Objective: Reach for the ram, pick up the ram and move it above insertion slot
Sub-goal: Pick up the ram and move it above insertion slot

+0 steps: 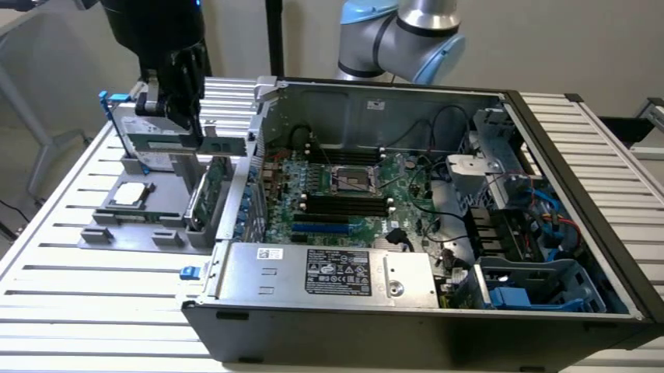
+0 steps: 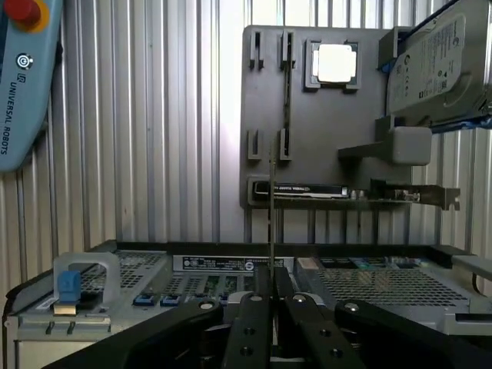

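My gripper is shut on the ram, a thin green stick held level in the air. It hangs above the grey fixture, just off the open computer case on the exterior view's left. In the wrist view the ram appears edge-on as a thin line rising from between the black fingers, with the gripper closed around its near end. The black insertion slots lie on the motherboard inside the case, to the exterior view's right of the ram and lower.
On the grey fixture sit a processor, a silver hard drive and an upright green expansion card. A blue teach pendant lies on the slatted table. Cables and drive bays crowd the case's far side.
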`<state>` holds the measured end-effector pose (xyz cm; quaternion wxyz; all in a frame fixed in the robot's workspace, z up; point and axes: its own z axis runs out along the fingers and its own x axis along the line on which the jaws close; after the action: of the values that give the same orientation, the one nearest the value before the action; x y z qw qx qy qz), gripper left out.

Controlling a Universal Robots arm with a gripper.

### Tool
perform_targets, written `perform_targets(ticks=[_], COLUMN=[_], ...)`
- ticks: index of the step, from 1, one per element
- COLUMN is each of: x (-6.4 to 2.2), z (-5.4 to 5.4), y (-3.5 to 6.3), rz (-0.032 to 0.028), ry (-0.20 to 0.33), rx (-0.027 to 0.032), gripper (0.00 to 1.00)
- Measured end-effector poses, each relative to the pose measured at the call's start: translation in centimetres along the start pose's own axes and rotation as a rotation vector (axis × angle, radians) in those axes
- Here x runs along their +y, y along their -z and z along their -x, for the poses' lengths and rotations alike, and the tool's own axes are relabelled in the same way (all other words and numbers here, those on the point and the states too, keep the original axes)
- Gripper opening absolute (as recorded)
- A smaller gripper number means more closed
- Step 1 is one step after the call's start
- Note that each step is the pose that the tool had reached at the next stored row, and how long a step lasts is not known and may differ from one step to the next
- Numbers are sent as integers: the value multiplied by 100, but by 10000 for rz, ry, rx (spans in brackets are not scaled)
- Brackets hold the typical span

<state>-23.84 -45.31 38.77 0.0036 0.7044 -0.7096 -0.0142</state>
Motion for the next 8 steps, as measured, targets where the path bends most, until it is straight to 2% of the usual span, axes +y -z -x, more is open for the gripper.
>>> perform_targets(ticks=[8], x=[-363], z=[3], y=[28], rz=[4], ry=[28], rx=[0], gripper=[13])
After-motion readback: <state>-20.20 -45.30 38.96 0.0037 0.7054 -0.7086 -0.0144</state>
